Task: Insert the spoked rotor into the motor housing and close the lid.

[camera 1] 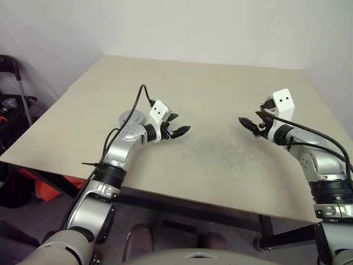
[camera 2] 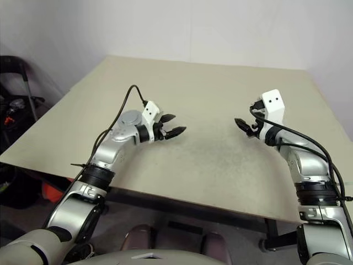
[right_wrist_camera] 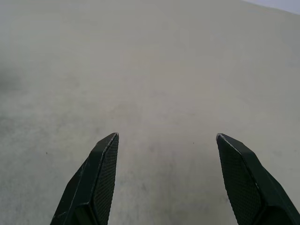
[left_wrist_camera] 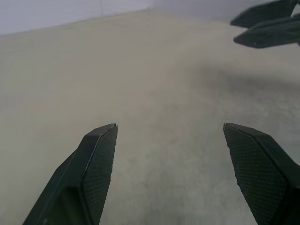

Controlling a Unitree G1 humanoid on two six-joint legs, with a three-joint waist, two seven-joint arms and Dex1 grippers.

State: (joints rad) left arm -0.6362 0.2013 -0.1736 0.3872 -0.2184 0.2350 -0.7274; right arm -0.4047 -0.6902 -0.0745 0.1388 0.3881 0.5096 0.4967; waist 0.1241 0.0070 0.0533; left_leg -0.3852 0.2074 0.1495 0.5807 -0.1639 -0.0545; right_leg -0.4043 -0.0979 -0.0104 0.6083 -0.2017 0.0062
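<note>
Both hands empty, jaws apart: left hand [camera 1: 179,126], right hand [camera 1: 249,125], facing each other above the table [camera 1: 220,83]. Can't spot rotor, housing or lid, so can't say which arm's nearer.

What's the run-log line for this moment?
left claw: open, empty, over table | right claw: open, empty, over table | claws face each other, apart
</note>
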